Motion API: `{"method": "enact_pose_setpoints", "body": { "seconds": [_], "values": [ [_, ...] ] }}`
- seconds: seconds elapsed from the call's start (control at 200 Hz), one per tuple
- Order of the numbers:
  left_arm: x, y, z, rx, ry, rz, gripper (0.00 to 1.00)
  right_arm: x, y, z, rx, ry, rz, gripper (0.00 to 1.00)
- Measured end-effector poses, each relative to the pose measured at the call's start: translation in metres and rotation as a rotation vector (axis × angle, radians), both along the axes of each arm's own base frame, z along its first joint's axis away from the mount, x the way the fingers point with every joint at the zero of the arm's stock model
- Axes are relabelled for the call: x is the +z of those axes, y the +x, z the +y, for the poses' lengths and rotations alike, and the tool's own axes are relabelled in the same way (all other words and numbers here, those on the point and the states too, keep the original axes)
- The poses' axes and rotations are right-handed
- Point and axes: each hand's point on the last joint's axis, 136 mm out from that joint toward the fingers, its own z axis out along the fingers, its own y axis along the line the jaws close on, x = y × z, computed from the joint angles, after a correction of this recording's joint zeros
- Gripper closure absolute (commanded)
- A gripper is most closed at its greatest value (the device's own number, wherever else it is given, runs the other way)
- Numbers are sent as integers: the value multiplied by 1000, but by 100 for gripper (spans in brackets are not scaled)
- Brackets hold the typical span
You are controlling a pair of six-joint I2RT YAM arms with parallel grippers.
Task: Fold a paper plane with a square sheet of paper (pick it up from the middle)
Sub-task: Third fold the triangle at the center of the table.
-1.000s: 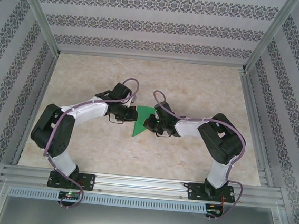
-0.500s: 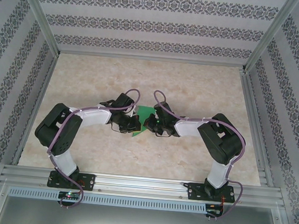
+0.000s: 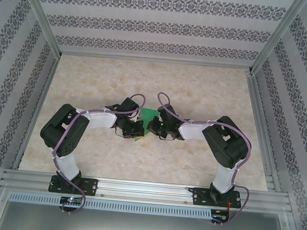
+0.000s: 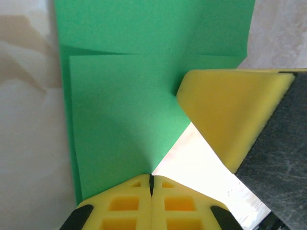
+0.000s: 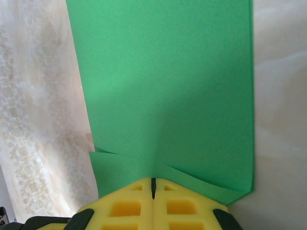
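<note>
The square sheet of paper (image 3: 150,115) is bright green and folded into overlapping layers. It lies mid-table between my two grippers. In the left wrist view the paper (image 4: 120,96) narrows to a corner that runs into my left gripper (image 4: 151,181), whose yellow pads are pressed together on it. A yellow finger (image 4: 230,110) of the other gripper rests on the paper's right side. In the right wrist view my right gripper (image 5: 153,186) is shut on the paper's (image 5: 168,86) near layered edge. From above, the left gripper (image 3: 139,130) and right gripper (image 3: 153,127) nearly meet.
The table top (image 3: 199,92) is pale marble-patterned, with patterned walls on three sides and an aluminium rail (image 3: 146,190) at the near edge. Both arms bend inward toward the middle.
My left arm has swung right and down onto the paper's lower left corner, and its jaws have shut there. More of the paper is covered. The right arm has stayed put.
</note>
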Motion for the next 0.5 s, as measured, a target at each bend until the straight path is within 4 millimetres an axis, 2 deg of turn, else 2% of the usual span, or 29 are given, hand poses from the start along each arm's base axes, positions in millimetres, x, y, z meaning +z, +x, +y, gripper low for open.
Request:
{"method": "enact_pose_setpoints", "body": {
  "seconds": [0.5],
  "values": [
    [2,-2,6,6,16,-26,95,-1,0,0,1,-3,3,100]
  ]
}}
